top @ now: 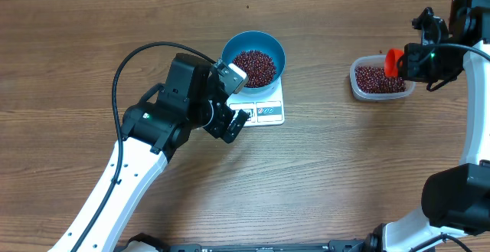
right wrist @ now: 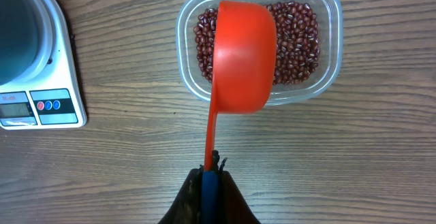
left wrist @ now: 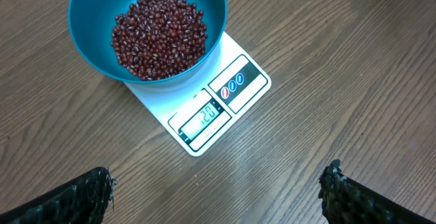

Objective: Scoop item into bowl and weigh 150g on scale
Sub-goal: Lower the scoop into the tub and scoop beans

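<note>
We see the beans [left wrist: 159, 37] heaped in the blue bowl [left wrist: 88, 20], which sits on the white scale [left wrist: 219, 98] with its display lit. Our left fingers [left wrist: 75, 200] stand wide apart with nothing between them, hovering over the desk [top: 344, 168] just beside the scale's display edge. The bowl and beans lie ahead of them, untouched. Our right fingers [right wrist: 182, 207] are together, clamped on the scoop [right wrist: 244, 54] by its blue handle tip, well apart from the bowl at the desk's right side. The scoop's cup hangs over the clear tub [right wrist: 330, 60], where more beans lie. We see its open mouth tipped sideways, so we can tell that it carries none.
</note>
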`<state>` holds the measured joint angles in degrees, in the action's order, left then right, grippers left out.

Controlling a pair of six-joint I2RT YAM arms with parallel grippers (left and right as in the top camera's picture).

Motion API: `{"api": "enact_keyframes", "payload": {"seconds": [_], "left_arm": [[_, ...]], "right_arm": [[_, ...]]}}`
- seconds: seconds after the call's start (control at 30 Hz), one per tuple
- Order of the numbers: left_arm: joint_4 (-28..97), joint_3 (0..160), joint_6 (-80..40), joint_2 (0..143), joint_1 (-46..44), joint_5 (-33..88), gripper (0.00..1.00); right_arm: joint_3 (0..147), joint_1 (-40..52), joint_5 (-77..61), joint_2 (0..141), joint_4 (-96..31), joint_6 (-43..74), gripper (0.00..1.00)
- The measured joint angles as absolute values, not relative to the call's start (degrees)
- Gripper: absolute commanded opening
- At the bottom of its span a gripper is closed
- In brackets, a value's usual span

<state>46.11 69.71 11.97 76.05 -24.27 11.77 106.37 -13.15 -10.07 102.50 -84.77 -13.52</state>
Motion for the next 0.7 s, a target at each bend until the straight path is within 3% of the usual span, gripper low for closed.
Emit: {"api": "enact_keyframes", "payload": {"seconds": [0.33, 0.7], "left_arm": [[46.1, 69.7, 12.0, 76.1, -24.3, 11.8, 1.00], [46.1, 69.7, 12.0, 76.1, -24.3, 11.8, 0.99]], "right_arm": [[104.4, -13.1, -8.5, 102.7, -84.9, -13.6, 0.04], [95.8, -13.1, -7.9, 102.9, -74.0, -13.8, 0.04]]}}
